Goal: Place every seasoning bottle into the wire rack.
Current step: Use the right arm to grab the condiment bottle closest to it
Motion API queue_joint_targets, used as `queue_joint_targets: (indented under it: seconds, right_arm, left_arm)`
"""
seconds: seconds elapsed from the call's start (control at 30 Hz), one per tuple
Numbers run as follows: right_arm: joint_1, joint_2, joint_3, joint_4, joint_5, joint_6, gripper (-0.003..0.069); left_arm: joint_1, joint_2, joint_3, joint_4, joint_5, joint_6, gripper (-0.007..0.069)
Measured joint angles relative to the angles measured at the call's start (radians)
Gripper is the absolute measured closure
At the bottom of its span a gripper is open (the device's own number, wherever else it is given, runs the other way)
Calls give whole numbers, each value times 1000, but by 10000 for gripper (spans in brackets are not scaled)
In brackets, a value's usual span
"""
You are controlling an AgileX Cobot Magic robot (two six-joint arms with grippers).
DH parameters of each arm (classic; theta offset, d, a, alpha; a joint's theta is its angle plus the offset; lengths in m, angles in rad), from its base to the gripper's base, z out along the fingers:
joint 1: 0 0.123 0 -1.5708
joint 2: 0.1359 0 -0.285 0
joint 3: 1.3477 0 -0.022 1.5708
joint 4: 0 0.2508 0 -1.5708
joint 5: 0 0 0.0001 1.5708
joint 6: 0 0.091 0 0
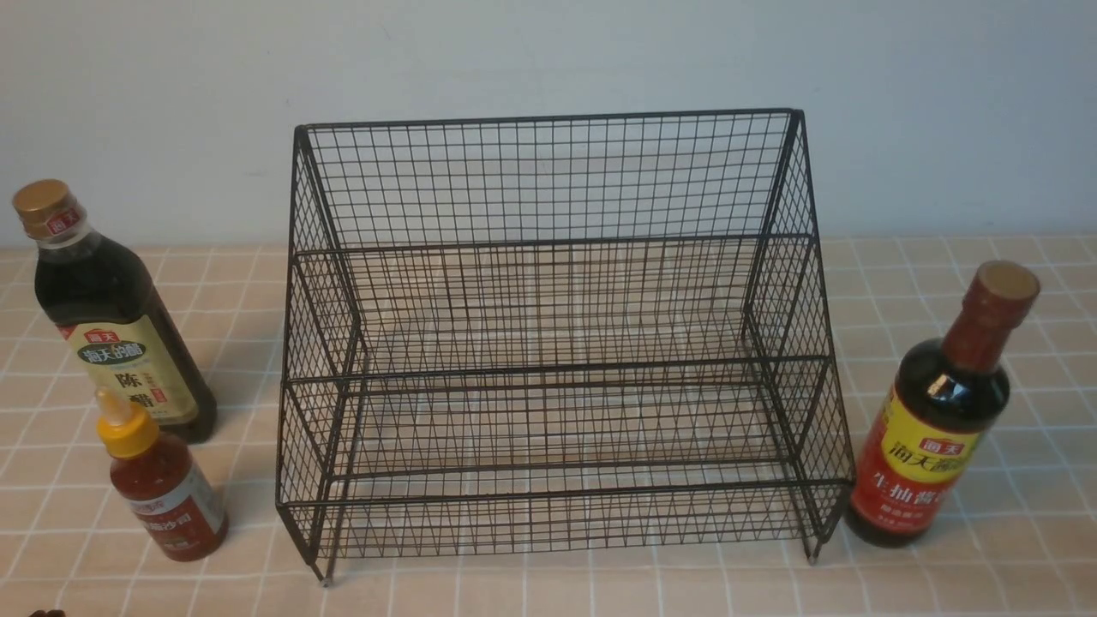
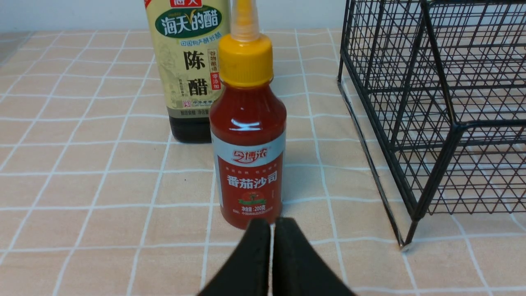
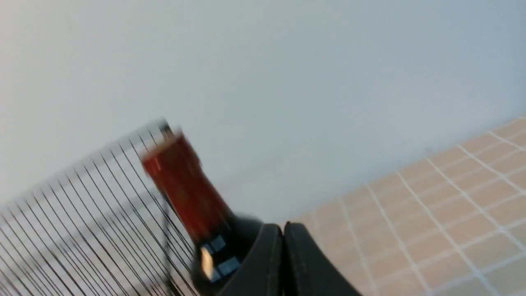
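While none of the bottles stood in the large black wire-mesh rack (image 1: 548, 117), both claws were pressed fully shut w/ nothing held. The rack sat mid-worktop, on the peach checked worktop (image 1: 986, 557), w/ every tier bare.

Left claw (image 2: 271, 225) pointed at the small red sauce bottle w/ yellow nozzle cap (image 2: 248, 152), near it but apart. That bottle stood upright to the robot's left of the rack. The tall dark bottle w/ gold cap and beige label (image 1: 111, 317) stood just behind it.

Right claw (image 3: 282, 230) lay close to the dark bottle w/ red neck and yellow-red label (image 1: 938, 428). That bottle stood upright just beside the rack's right front corner. Its wrist view was blurred, so contact could not be told.

Step in hand, as judged: approach to a first pick, prob. the red sauce bottle.
- The claw should be opened wide before it advances; shut tips would only push the bottle over.
- A grip on the body at label height, below the cap, looks safest.
- Approach should be straight, to spare the tall bottle behind.
- The bottle should be lifted clear of the low front rail, then set upright on a tier.

Count:
- bottles: 3 (1 tall gold-capped, 1 red-necked, 1 small red)
- racks: 1
- claws: 2
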Motion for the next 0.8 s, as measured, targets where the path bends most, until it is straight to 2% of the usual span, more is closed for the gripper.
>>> queue_joint_targets:
  seconds: [0.17,0.43,0.6,0.67,0.8]
  right_arm:
    - [0,0,0,91,-69,15,673]
    - [9,0,-32,74,-125,10,673]
    - [41,84,-245,-131,-37,6,673]
    - [60,225,-378,-245,27,0,669]
    - [93,439,-507,-359,94,-8,634]
  left_arm:
    - [0,0,0,0,0,0,631]
    - [0,0,0,0,0,0,631]
    - [0,0,0,0,0,0,631]
    - [0,0,0,0,0,0,631]
    - [0,0,0,0,0,0,631]
